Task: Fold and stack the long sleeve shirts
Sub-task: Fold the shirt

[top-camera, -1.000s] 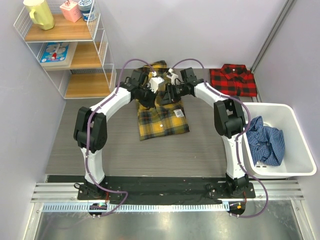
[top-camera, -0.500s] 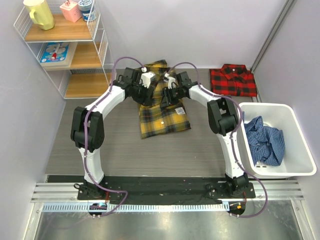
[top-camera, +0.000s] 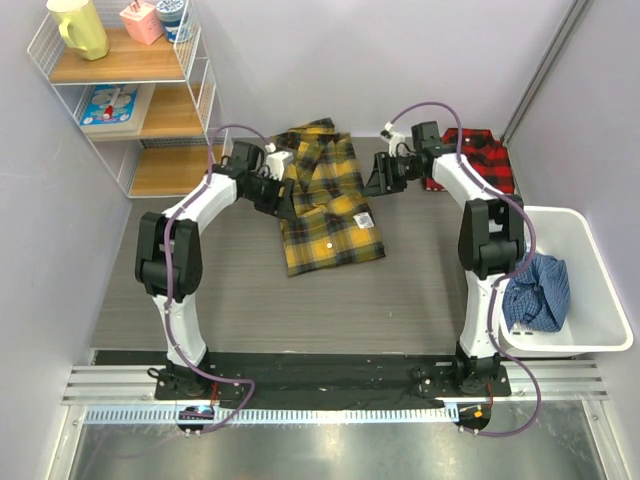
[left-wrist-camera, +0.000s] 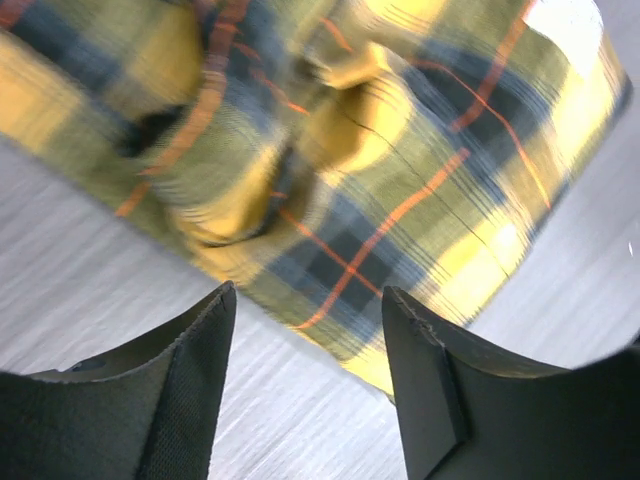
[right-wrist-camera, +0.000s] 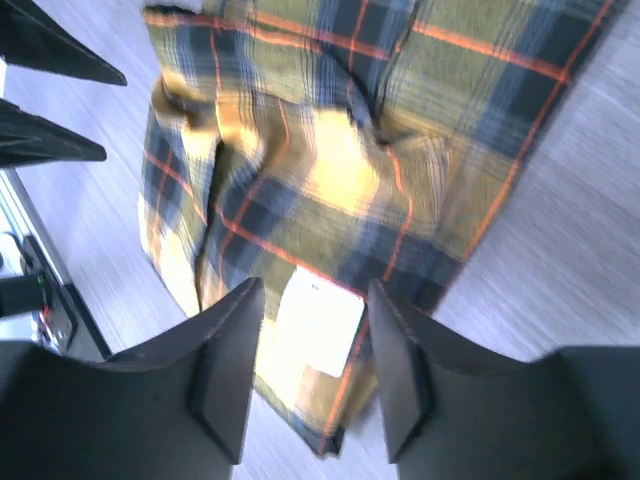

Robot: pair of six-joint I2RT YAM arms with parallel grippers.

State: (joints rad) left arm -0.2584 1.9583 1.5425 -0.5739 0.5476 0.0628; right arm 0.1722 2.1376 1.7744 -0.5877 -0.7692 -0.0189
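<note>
**Drawn apart, jaws released, yellow shirt loosely folded**

Moved outward from the middle of the yellow plaid shirt point(top-camera: 325, 200) within the last second: left gripper point(top-camera: 280, 190) to the shirt's left edge, right gripper point(top-camera: 380, 182) off its right side, toward the red-and-black shirt point(top-camera: 478, 160). Uncovered by this, the collar end of the yellow cloth.

Seen in both wrist views with jaws released: fingers point(left-wrist-camera: 190, 380) standing apart, nothing pinched between them, only plaid cloth and grey table point(top-camera: 200, 290) beneath.

Lying at the middle of the table toward the far wall, the yellow shirt, folded to a rough rectangle with a white label point(top-camera: 362, 218) facing up near its right edge. Folded at the far right corner, well apart from it, the red-and-black one, just beyond the white bin point(top-camera: 560, 212) holding a crumpled blue shirt point(top-camera: 538, 290).

Judged not yet stacked, and the fold still loose: a wrinkled hump visible near the left edge.

Possible trouble from here:
- Snagging a fingertip in that hump while pulling back, and so dragging the fold open.
- Lifting by one side only, letting the layers slide apart on the way to the red-and-black shirt.
- Brushing that shirt with the right arm, which reaches above it.
</note>
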